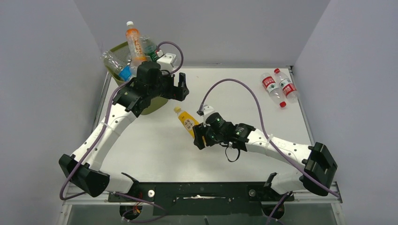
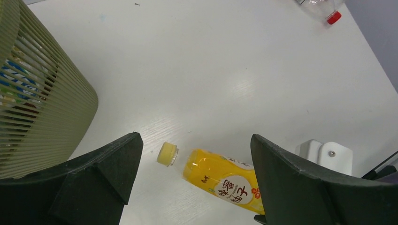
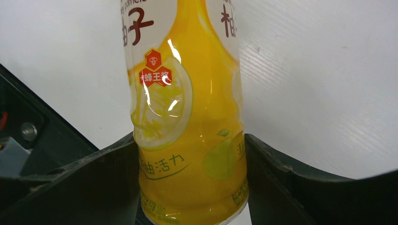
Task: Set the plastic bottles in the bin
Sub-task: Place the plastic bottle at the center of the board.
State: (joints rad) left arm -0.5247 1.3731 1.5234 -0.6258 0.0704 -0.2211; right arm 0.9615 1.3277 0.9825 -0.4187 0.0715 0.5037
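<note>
Our left arm [image 1: 105, 133] reaches to the upper left of the frame, its left gripper [image 1: 182, 89] spread wide and holding nothing. Our right arm [image 1: 281, 147] stretches low toward the centre, the right gripper [image 1: 200, 136] clamped across a bottle [image 1: 187, 121].

Yellow plastic bottle, yellow cap [image 1: 187, 121]: one
Clear plastic bottles, red labels and caps [image 1: 273, 89]: two
Orange plastic bottle, white cap [image 1: 133, 41]: one
Olive-green plastic mesh bin [image 1: 157, 106]: one
Further bottles inside it [image 1: 125, 72]: too crowded to count
</note>
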